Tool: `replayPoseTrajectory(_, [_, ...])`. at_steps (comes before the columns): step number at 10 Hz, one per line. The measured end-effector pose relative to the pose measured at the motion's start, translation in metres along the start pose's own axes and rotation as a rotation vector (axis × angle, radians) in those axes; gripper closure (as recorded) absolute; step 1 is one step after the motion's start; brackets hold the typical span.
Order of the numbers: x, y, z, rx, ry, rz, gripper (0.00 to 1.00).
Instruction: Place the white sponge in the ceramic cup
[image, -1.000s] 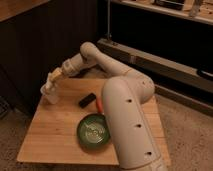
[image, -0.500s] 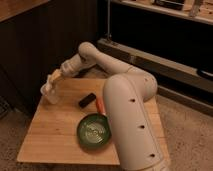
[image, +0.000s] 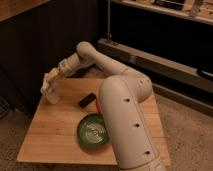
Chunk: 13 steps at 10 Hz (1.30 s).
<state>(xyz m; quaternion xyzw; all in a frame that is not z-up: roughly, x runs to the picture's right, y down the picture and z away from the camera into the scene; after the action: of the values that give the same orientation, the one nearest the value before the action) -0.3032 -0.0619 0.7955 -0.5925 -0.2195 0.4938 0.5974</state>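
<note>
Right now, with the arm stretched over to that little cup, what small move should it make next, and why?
Probably a slight lowering straight down, then letting go. The end effector hovers well above the ceramic cup at the table's far left corner, with something pale at its tip that may be the white sponge. Dropping from lower down should keep it from bouncing out.

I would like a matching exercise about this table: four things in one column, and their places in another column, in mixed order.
Things:
1. ceramic cup
2. green bowl
3. black block
4. gripper

Places:
a. near the middle of the table
b. well above the cup
c. front of the table, beside the arm's white body
d. far left part of the table

Pairs: 1-d, 2-c, 3-a, 4-b
</note>
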Motion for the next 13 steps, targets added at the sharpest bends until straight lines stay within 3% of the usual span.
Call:
replayPoseTrajectory(3, [-0.009, -0.005, 0.006, -0.003, -0.007, -0.005, 1.0])
replayPoseTrajectory(7, [-0.024, -0.024, -0.002, 0.006, -0.068, 0.006, 1.0])
replayPoseTrajectory(10, [-0.038, -0.037, -0.009, -0.031, -0.118, -0.006, 1.0])
replayPoseTrajectory(13, [-0.041, -0.038, -0.014, -0.071, -0.156, -0.062, 1.0])
